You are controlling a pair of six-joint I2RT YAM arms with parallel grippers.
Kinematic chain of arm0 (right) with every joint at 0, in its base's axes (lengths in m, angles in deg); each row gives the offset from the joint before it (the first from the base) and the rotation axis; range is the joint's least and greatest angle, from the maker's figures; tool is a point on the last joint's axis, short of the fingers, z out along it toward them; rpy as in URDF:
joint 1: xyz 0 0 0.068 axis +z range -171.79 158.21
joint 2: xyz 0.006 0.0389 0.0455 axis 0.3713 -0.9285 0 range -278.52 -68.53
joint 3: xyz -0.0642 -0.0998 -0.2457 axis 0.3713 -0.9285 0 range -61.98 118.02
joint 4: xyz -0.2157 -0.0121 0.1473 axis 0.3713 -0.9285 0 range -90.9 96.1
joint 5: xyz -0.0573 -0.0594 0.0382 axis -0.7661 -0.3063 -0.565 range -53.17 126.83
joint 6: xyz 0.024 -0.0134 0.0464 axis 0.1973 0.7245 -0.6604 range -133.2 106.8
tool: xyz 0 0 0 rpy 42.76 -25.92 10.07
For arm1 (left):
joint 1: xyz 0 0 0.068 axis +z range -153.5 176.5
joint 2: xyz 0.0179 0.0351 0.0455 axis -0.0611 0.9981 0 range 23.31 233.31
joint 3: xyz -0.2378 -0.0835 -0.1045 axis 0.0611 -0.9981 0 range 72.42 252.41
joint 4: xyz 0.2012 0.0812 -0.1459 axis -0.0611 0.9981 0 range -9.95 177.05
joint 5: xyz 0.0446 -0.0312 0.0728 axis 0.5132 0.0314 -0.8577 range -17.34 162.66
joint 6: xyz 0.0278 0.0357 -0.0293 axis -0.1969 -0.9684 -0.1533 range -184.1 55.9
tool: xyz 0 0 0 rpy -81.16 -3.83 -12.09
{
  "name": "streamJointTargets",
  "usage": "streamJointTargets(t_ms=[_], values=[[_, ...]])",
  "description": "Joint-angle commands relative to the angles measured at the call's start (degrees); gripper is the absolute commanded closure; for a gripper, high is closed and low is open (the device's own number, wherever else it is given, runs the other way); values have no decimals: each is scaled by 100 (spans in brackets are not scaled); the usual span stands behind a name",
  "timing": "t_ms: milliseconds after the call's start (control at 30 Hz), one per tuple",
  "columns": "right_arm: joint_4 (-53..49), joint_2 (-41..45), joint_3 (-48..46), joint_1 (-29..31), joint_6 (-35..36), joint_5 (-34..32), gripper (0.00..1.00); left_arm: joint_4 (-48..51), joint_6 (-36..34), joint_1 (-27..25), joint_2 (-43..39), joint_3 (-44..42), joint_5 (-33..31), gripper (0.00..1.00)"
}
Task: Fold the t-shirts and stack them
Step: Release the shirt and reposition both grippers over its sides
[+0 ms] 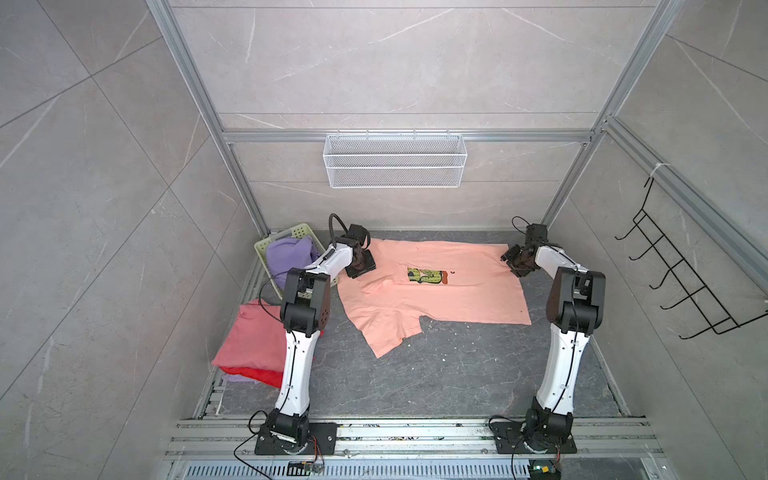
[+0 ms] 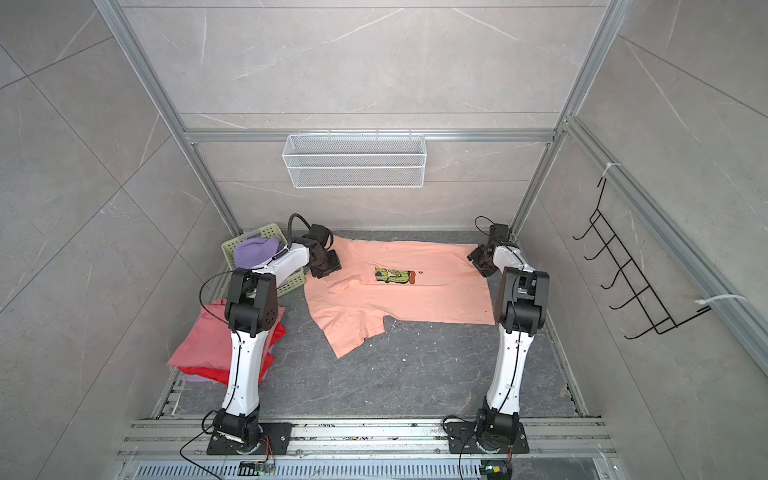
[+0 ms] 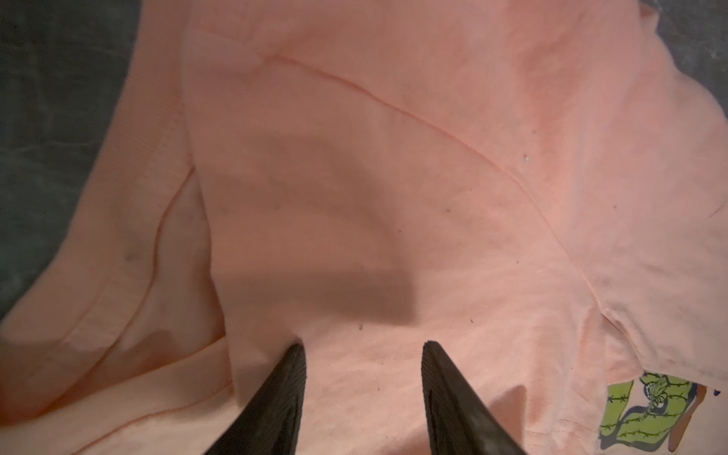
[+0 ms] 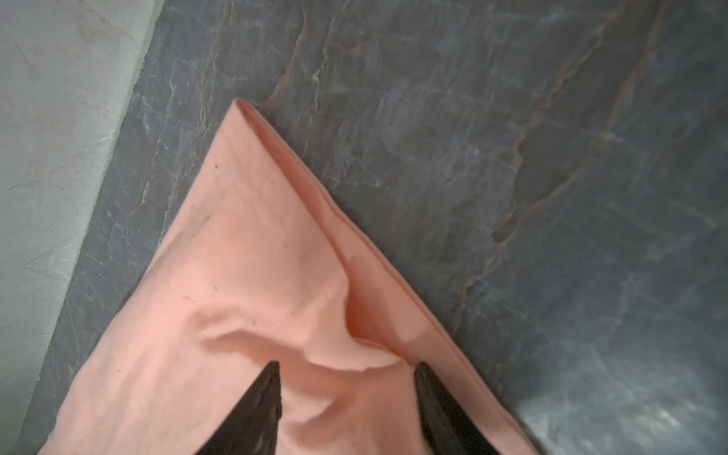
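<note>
A folded stack (image 1: pixel 249 353) topped by the dusty rose t-shirt (image 1: pixel 253 328) sits near left, the peach-pink t-shirt (image 1: pixel 449 299) lies unfolded mid-counter (image 1: pixel 436 374) under the spread left end effector (image 3: pixel 362 346) and right end effector (image 4: pixel 346 364), and a lavender t-shirt (image 1: pixel 286 255) waits in the far-left green basket (image 1: pixel 300 230).

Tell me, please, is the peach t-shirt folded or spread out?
Mostly spread out: the peach t-shirt lies flat across the table, one sleeve and the hem showing.

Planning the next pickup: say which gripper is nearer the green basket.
Left. The left gripper is beside the green basket; the right gripper is across the peach shirt, at its far corner.
</note>
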Motion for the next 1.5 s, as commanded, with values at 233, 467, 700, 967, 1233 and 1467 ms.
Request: streamJointTargets(t_ms=[233,467,700,967,1233,1467], values=[[-11,1726,-1291,-10,485,40,43,208,146,319,-1134,-1504,-712,41],[77,2882,-2651,-71,679,-86,42,2,44,760,-1920,-2418,-933,37],[-191,3498,-3384,-168,589,-274,40,316,-737,187,-2549,-2492,-666,37],[-525,4020,-3993,-168,592,-165,35,836,128,-895,-3693,-3766,-517,33],[-795,4458,-4669,-175,518,-259,28,1065,1481,-1845,-4801,-5146,-62,32],[-685,4287,-4955,-176,204,-251,28,426,2043,-2340,-4668,-5605,417,34]])
